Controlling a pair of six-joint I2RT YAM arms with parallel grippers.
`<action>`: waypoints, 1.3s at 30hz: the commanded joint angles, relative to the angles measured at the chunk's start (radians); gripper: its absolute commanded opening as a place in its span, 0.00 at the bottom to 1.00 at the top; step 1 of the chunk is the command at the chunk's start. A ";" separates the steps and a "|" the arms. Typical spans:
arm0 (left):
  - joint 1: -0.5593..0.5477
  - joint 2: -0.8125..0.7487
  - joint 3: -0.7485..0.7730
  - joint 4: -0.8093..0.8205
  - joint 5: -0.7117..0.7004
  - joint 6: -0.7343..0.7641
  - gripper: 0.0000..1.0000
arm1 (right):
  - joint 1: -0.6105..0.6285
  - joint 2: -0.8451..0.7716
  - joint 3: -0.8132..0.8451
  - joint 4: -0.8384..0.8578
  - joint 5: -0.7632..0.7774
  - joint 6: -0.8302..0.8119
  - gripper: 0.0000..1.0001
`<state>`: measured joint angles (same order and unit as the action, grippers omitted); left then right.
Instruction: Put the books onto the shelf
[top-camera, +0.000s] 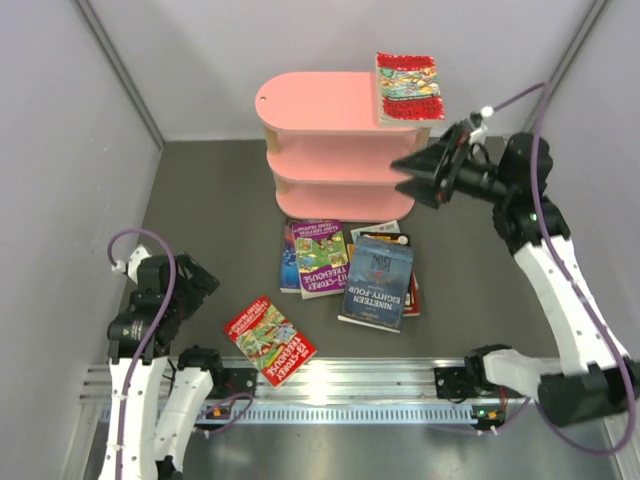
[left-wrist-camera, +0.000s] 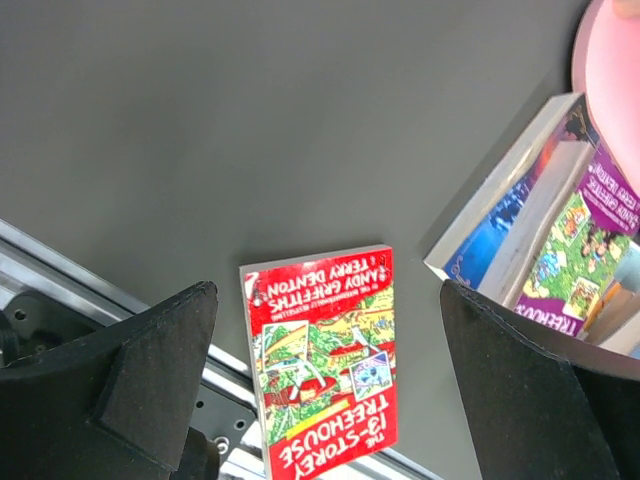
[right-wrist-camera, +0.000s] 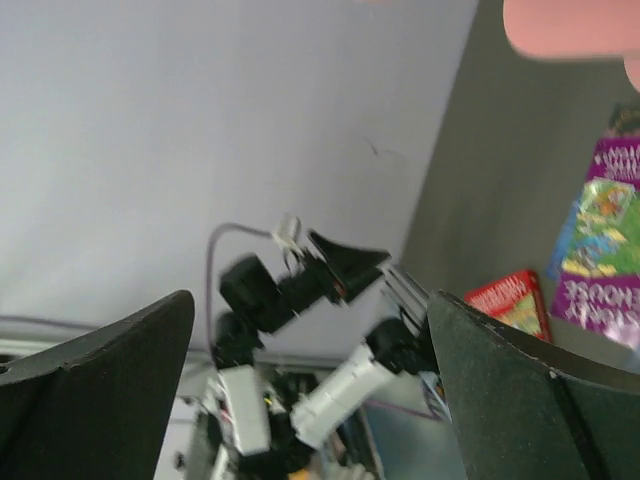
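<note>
Dark grey tabletop (top-camera: 210, 190), white walls (top-camera: 60, 120) around. Pink shelf (top-camera: 310, 105) upper centre — red book (top-camera: 408, 88) on top; book pile (top-camera: 350, 265) mid-frame. Left gripper (left-wrist-camera: 328, 300), right gripper (top-camera: 405, 172) — both gaping, empty.

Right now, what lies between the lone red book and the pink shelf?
The book pile, with its purple Treehouse book on top, shown in the top view.
</note>
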<state>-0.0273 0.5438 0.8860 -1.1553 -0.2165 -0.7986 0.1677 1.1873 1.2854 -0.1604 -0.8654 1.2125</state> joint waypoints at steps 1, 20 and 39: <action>0.003 0.013 -0.028 0.037 0.068 0.010 0.98 | 0.137 -0.130 -0.098 -0.393 0.196 -0.377 1.00; -0.006 0.153 -0.096 0.190 0.309 -0.002 0.99 | 0.243 -0.299 -0.797 -0.472 0.460 -0.315 1.00; -0.006 0.084 -0.070 0.075 0.282 0.036 0.99 | 0.581 -0.339 -0.969 -0.033 0.689 0.113 0.20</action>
<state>-0.0292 0.6464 0.7780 -1.0451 0.0780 -0.7822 0.7017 0.8543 0.3325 -0.2646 -0.2901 1.2465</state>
